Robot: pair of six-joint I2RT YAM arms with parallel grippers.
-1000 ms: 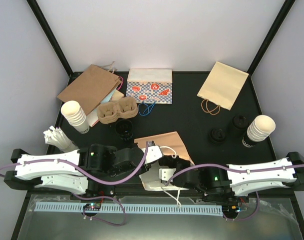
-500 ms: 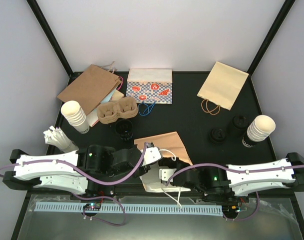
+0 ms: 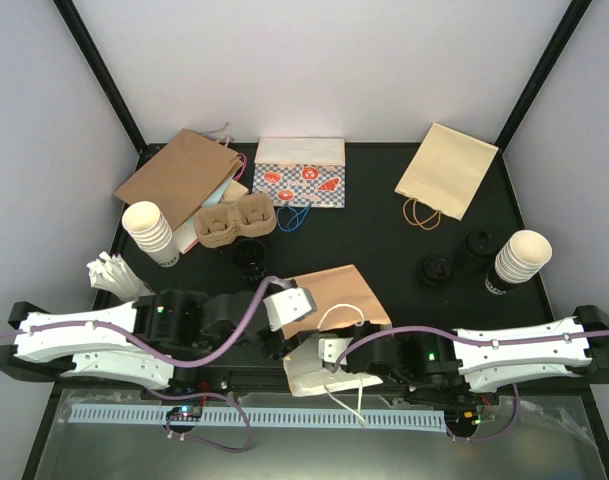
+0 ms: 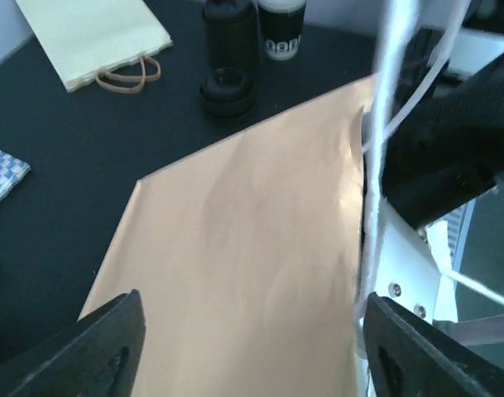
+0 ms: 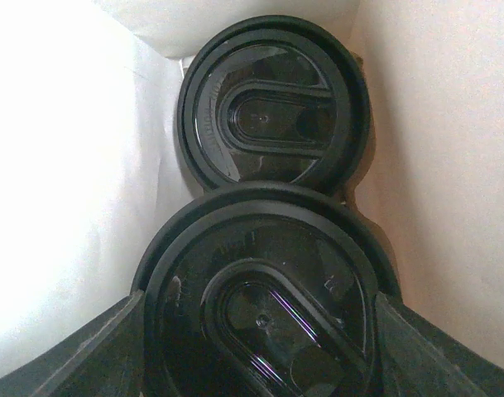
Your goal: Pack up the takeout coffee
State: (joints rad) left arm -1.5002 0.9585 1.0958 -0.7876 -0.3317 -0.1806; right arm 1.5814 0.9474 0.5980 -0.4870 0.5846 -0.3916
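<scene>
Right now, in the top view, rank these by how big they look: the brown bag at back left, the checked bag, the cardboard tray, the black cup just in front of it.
1. brown bag and checked bag: they look about alike, so no ranking between them
2. cardboard tray
3. black cup, clearly smallest

Left claw [image 4: 250, 343] open; right claw [image 5: 257, 318] clamping cup [image 5: 266, 273].

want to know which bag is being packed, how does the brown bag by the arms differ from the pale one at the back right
The brown bag is darker, with white cord handles; the pale bag is cream, with tan handles. The brown bag holds black-lidded cups; the pale bag lies flat, far off. Both are paper.
</scene>
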